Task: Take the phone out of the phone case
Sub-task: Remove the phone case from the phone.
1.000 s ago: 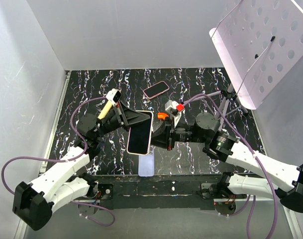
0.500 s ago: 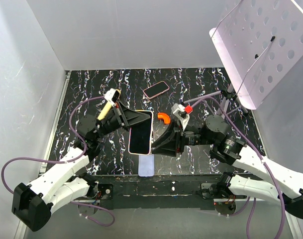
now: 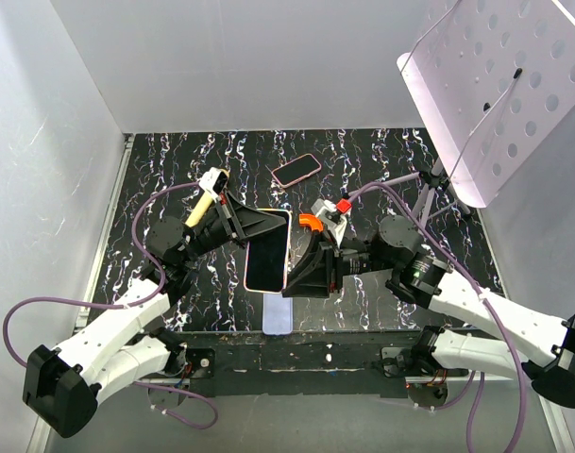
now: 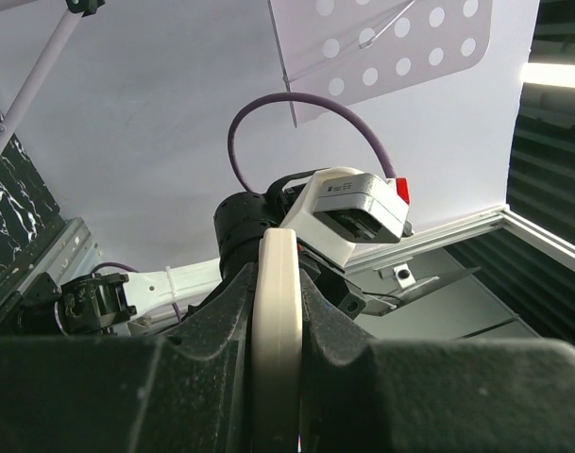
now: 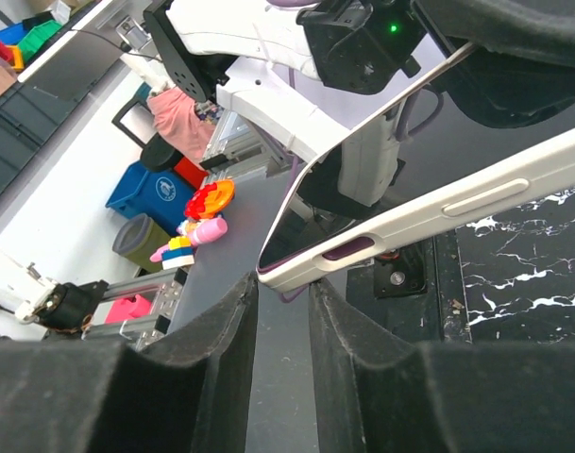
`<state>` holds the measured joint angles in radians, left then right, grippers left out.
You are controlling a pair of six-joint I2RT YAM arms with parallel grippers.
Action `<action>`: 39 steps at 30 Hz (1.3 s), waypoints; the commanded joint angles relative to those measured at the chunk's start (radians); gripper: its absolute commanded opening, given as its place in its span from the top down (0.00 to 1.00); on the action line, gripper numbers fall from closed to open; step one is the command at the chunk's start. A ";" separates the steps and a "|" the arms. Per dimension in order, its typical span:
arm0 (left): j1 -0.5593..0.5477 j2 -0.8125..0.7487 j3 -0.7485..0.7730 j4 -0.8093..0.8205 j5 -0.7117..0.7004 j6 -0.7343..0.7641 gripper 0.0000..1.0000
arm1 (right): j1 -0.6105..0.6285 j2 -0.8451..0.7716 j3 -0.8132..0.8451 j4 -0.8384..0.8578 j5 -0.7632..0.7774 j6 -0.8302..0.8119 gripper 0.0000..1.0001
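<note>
black marbled table; left pincer clamps slim cream-edged cased phone

Your left arm and right arm wear glossy white shells over round black joints, and a purple cable loops off each. The left gripper and right gripper have matte black wedge-shaped fingers. The right wrist carries a white camera box with a red patch. The left wrist is above a yellow object.
</note>
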<state>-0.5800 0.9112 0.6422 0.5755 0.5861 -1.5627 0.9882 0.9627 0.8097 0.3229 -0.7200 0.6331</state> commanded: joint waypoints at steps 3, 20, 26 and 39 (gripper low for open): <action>0.000 -0.015 0.051 0.037 -0.009 -0.014 1.00 | -0.005 0.022 0.020 0.090 -0.007 0.020 0.72; -0.001 -0.063 0.013 0.078 -0.038 -0.102 1.00 | 0.015 0.088 0.164 -0.343 0.608 -0.153 0.89; -0.001 -0.060 0.023 0.092 -0.035 -0.126 1.00 | 0.023 0.119 0.141 -0.334 0.616 -0.220 0.89; -0.003 -0.046 0.047 0.121 -0.022 -0.151 1.00 | 0.024 0.145 0.135 -0.360 0.674 -0.288 0.94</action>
<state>-0.5190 0.8959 0.6300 0.5797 0.5316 -1.5295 1.0431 0.9985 0.9615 -0.0532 -0.3954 0.4576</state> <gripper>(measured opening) 0.154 0.227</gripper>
